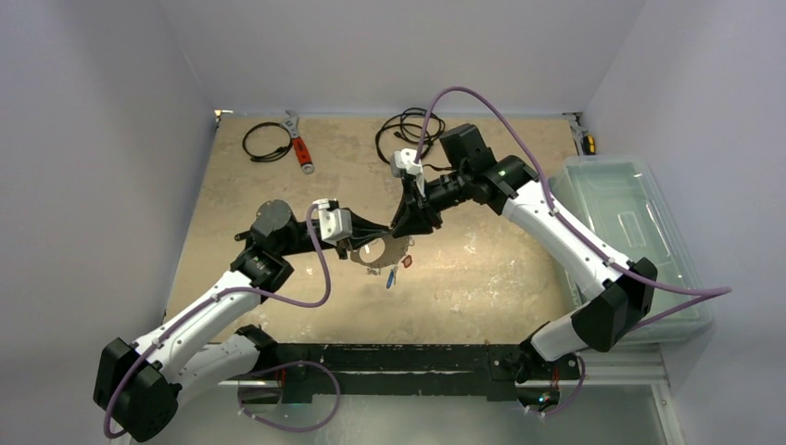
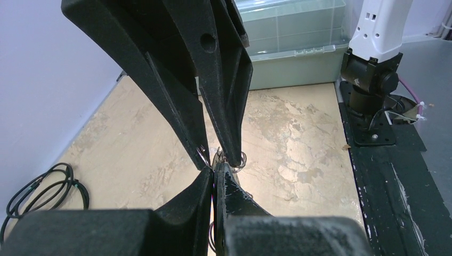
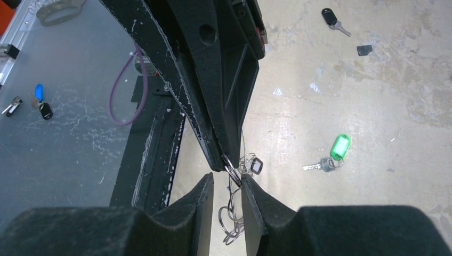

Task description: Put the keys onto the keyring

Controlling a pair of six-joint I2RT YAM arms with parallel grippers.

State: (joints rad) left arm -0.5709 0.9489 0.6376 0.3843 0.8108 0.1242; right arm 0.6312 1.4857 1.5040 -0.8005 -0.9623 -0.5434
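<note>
The flat silvery keyring (image 1: 375,253) hangs above the middle of the table. My left gripper (image 1: 387,234) is shut on its upper edge, with its fingertips (image 2: 216,169) pressed together. Red (image 1: 409,262) and blue (image 1: 390,276) key tags dangle below the ring. My right gripper (image 1: 408,234) meets the left one tip to tip. Its jaws (image 3: 227,181) stand apart, with thin wire rings (image 3: 232,221) hanging in the gap; one ring touches the right-hand finger. A dark tag (image 3: 256,166) hangs just beyond. A green-tagged key (image 3: 335,152) and a dark-tagged key (image 3: 331,17) lie on the table.
A red-handled wrench (image 1: 299,146) and two black coiled cables (image 1: 267,141) (image 1: 403,130) lie at the back of the table. A clear plastic bin (image 1: 630,232) stands off the right edge. Small blue and dark tags (image 3: 40,101) lie on the grey surface beyond the black base rail.
</note>
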